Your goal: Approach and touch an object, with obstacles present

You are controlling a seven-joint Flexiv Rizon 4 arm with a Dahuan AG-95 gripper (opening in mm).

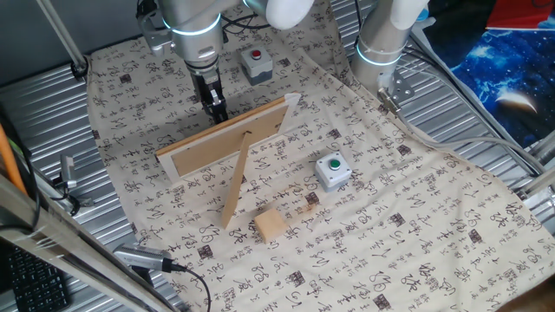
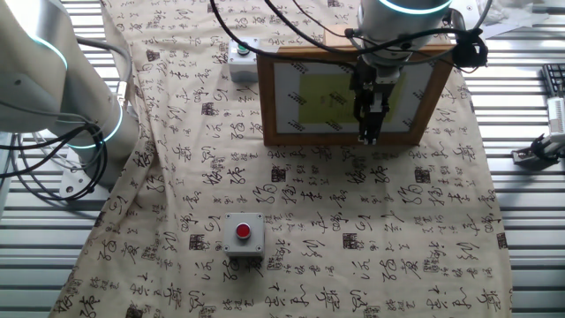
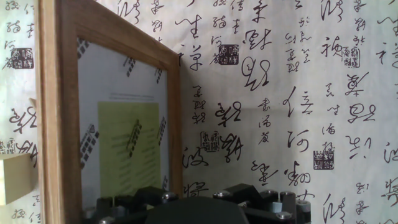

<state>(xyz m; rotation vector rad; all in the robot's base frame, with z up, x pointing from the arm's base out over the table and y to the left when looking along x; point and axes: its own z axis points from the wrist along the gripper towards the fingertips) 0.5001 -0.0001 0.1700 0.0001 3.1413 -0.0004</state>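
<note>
The small tan wooden cube (image 1: 270, 225) lies on the cloth in front of the picture frame's back side, by the foot of its prop leg (image 1: 236, 186). In the hand view a bit of the cube (image 3: 15, 179) shows at the left edge, past the frame. The large light-wood picture frame (image 1: 227, 137) stands tilted between my gripper and the cube. My gripper (image 1: 217, 111) hangs low on the frame's glass side, close to the frame (image 2: 353, 93), with its fingers (image 2: 369, 131) together and empty. The frame (image 3: 112, 124) fills the left of the hand view.
A grey box with a green button (image 1: 332, 171) sits right of the cube. A grey box with a red button (image 1: 256, 62) sits behind my gripper and shows in the other fixed view (image 2: 244, 234). A second arm's base (image 1: 381, 48) stands at the back right.
</note>
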